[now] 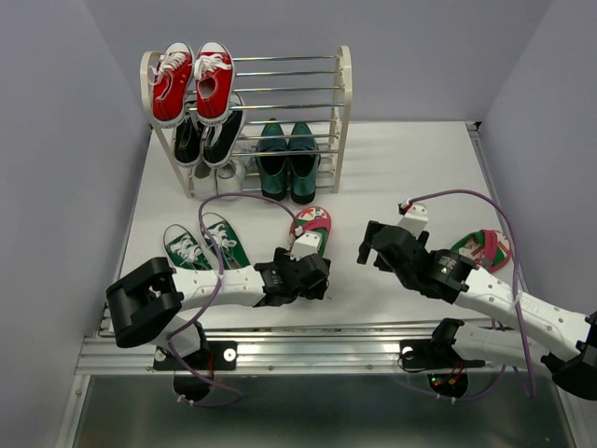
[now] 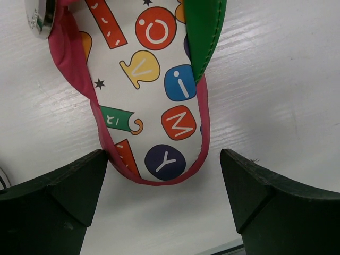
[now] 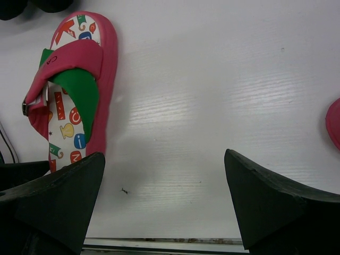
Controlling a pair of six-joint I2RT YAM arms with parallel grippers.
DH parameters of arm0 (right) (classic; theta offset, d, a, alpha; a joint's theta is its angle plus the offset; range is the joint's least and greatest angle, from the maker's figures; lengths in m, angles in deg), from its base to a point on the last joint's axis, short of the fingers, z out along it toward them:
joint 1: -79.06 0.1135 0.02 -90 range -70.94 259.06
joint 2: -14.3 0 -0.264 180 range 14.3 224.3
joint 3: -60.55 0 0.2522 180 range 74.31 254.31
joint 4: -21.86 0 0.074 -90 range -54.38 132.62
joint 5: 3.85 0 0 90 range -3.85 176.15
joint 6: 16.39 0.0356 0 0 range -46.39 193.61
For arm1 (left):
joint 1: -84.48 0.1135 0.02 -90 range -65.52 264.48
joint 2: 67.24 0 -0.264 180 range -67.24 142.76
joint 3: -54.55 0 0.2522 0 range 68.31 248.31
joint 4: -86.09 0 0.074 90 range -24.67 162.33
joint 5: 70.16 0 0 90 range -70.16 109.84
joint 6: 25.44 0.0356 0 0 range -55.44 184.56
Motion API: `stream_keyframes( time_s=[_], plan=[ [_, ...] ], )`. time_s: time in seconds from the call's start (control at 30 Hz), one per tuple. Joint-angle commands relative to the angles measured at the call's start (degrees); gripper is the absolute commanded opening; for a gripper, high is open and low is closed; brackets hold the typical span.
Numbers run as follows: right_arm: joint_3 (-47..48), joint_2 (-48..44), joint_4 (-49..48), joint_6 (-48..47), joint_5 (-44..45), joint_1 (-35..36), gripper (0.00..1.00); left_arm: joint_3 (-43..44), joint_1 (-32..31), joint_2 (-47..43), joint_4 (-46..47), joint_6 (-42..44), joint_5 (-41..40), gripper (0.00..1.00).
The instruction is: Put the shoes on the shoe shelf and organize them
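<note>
The shoe shelf [image 1: 343, 93] stands at the back, with the dark green loafers [image 1: 287, 161] on its lowest tier. The green canvas sneakers [image 1: 205, 245] lie on the table at the left. One flip-flop [image 1: 313, 227] lies mid-table; its printed heel [image 2: 159, 122] sits just ahead of and between the open fingers of my left gripper [image 1: 315, 273], not touching. It also shows in the right wrist view [image 3: 71, 90]. The other flip-flop [image 1: 487, 247] lies at the right behind my right arm. My right gripper [image 1: 371, 245] is open and empty over bare table.
Red sneakers [image 1: 193, 80] sit on the shelf's top tier at the left, black sneakers [image 1: 207, 135] on the tier below. A purple cable [image 1: 233, 201] loops over the table behind the left arm. The table's front edge [image 1: 308, 329] lies just under both arms.
</note>
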Motion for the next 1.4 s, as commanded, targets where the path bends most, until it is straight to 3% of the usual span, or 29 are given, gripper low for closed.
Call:
stream_keyframes(
  time_s=[0.0, 1.37],
  plan=[
    [-0.18, -0.43, -2.63, -0.32, 0.47, -0.15, 1.0, 2.73, -0.06, 0.84, 0.92, 1.37, -1.97, 0.99],
    [0.35, -2.1, -3.95, -3.66, 1.61, -0.15, 1.0, 10.38, 5.74, 10.07, -2.77, 3.65, -0.74, 0.99]
  ],
)
